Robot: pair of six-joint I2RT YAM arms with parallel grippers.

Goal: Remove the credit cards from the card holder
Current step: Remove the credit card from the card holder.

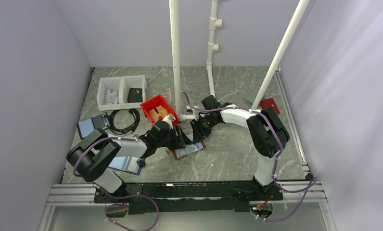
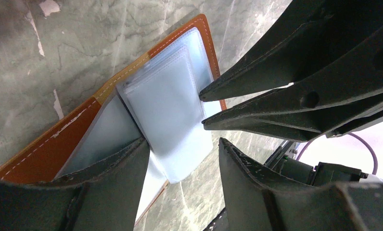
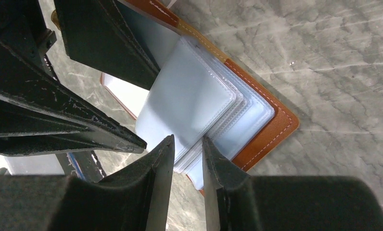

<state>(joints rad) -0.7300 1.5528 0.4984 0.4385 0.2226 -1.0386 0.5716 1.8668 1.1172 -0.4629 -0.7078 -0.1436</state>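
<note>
Left claw (image 2: 183, 144) and right claw (image 3: 188, 142) at one card holder (image 2: 45, 151)

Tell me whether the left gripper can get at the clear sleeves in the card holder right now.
Probably yes. The left gripper is open directly over the clear sleeves of the card holder, nothing in between; the right gripper seems to pinch only their free edge.

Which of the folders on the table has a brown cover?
The card holder lying open at mid-table, clear sleeves showing. The far-left folder and the front-left folder are blue-edged.
</note>
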